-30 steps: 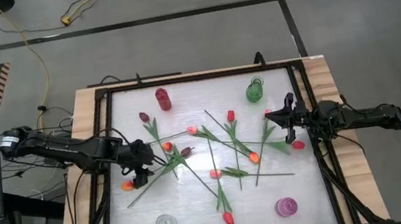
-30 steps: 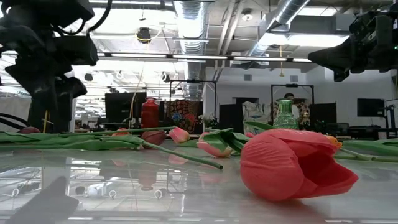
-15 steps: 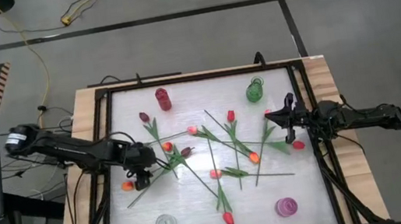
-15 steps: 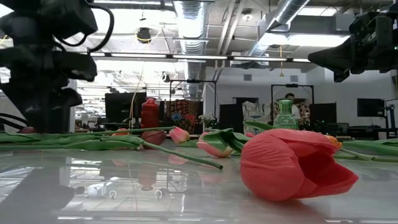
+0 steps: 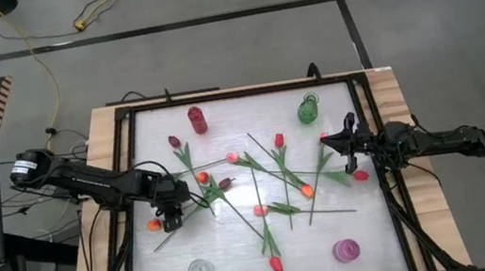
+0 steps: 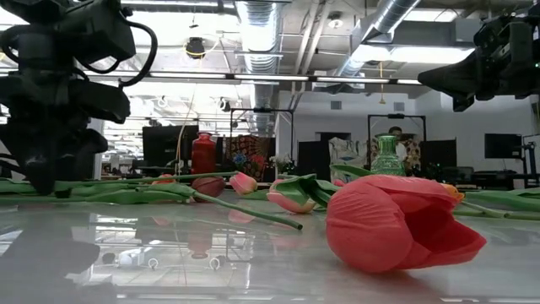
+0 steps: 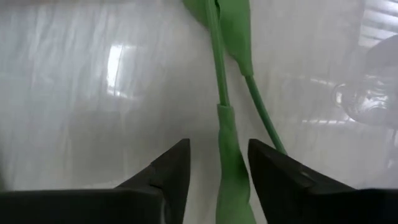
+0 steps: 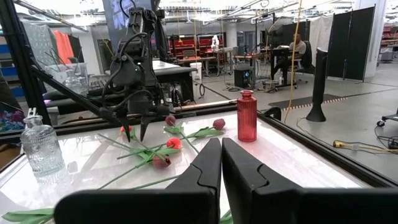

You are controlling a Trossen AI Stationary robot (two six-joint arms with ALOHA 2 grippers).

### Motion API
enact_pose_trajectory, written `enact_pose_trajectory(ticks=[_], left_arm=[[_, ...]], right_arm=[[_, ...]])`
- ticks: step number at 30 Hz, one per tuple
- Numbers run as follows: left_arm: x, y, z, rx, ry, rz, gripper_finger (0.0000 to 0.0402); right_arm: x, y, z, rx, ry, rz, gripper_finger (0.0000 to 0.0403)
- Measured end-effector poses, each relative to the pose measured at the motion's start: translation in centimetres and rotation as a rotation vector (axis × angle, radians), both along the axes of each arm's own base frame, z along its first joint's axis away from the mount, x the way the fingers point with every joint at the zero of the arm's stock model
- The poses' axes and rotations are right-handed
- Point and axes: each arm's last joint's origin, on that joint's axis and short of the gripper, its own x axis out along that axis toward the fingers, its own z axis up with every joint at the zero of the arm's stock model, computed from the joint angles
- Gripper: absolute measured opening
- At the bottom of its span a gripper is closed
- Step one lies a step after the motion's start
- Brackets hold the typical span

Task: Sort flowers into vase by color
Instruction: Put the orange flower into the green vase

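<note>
Near the table's left edge, the left gripper [image 7: 217, 163] straddles a green stem [image 7: 231, 149], jaws narrowing; centre it before lifting.

The right gripper [image 8: 221, 163] waits shut by the right edge.

Flowers [image 5: 259, 185] strewn mid-table [image 5: 350, 225]; 4 vases [image 5: 196, 119] near corners; left gripper [image 5: 171, 220] over stem.

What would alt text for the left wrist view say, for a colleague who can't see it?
The left pincer hangs low over the glossy white table, its two dark fingers apart on either side of a green flower stem. A second stem branches away beside it, and a clear glass vase shows blurred at the edge.
</note>
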Motion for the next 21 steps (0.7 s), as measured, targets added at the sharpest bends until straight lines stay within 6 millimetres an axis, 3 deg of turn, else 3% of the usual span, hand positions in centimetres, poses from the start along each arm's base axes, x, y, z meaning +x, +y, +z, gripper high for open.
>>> enact_pose_trajectory(ticks=[11,21], left_arm=[[-0.02,-0.06,0.00,-0.019,0.004,-0.006,0.0042],[0.60,-0.20,0.94,-0.065,-0.010,0.030,0.0007]], right_arm=[[-0.01,0.00,0.08,0.000,-0.008,0.000,0.0043],[-0.01,-0.01,0.08,0.029,-0.016,0.001,0.0067]])
